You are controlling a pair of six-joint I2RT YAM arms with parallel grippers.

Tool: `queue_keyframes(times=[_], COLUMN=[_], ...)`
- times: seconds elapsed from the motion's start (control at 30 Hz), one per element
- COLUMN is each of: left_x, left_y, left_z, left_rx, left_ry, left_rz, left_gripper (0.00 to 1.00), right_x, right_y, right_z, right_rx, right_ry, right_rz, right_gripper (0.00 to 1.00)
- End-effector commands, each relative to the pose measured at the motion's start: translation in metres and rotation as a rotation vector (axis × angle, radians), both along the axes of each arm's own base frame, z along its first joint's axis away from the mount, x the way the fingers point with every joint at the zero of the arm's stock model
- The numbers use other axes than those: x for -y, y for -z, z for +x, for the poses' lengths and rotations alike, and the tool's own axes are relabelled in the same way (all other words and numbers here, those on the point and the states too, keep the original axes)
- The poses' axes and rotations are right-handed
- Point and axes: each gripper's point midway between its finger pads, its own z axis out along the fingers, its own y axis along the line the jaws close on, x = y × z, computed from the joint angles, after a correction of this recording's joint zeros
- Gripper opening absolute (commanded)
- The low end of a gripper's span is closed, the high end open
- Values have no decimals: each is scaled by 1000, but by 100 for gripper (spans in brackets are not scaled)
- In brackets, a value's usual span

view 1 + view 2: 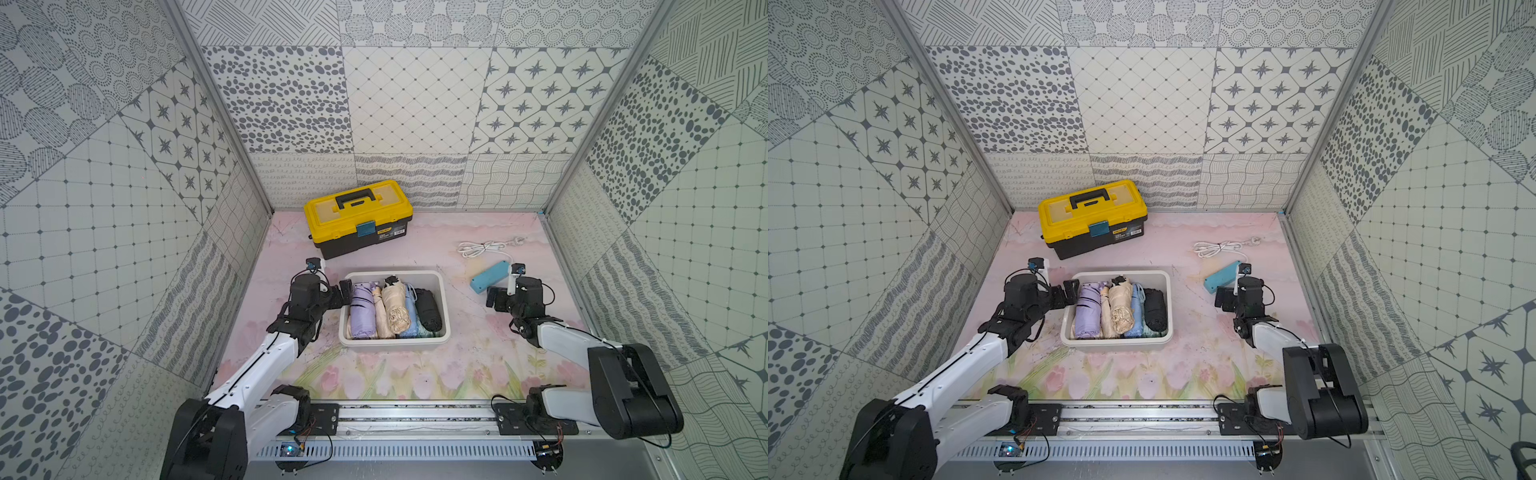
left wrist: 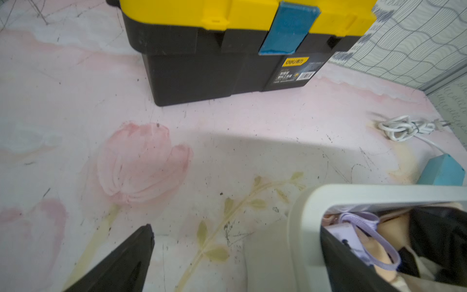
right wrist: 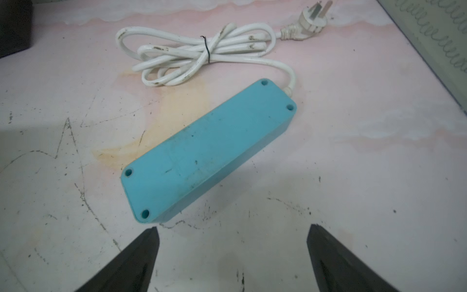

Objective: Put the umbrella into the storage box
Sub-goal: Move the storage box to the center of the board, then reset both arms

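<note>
The white storage box (image 1: 395,343) (image 1: 1116,343) stands mid-table. Several folded umbrellas lie side by side in it: a lilac one (image 1: 365,309), beige ones (image 1: 397,309), a light blue one (image 1: 411,311) and a black one (image 1: 428,309). My left gripper (image 1: 347,293) (image 2: 235,227) is open at the box's left rim (image 2: 303,227), one finger outside over the table, the other inside by the lilac umbrella's strap (image 2: 374,235). It holds nothing. Right of the box, my right gripper (image 1: 492,297) (image 3: 232,227) hangs open and empty over bare table.
A yellow-and-black toolbox (image 1: 357,216) (image 2: 240,50) stands shut behind the box. A turquoise power strip (image 1: 490,276) (image 3: 209,149) with a bundled white cable (image 1: 482,248) (image 3: 202,55) lies just beyond the right gripper. Patterned walls enclose three sides.
</note>
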Motion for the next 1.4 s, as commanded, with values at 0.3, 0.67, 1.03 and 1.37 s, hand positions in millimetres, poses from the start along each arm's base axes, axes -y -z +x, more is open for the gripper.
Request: queue_keyframes(times=[0.3,0.67,1.03,1.37], left_x=[-14,-4,-15,-60], left_y=[30,19,-38,6], left_z=[32,26,18,26], left_rx=[141,193,303,176], left_ry=[42,127,73,-92], left_rz=[186,230,277,267], left_gripper=[99,99,100,99], right_x=[-5,1,1,2], right_y=[-37,-38,-38,-38], right_z=[39,36,37,37], right_rx=[335,349,342,343], right_ry=[-120,-101,-110,-113], right_rz=[1,18,30,42], right_gripper=[97,96,96,96])
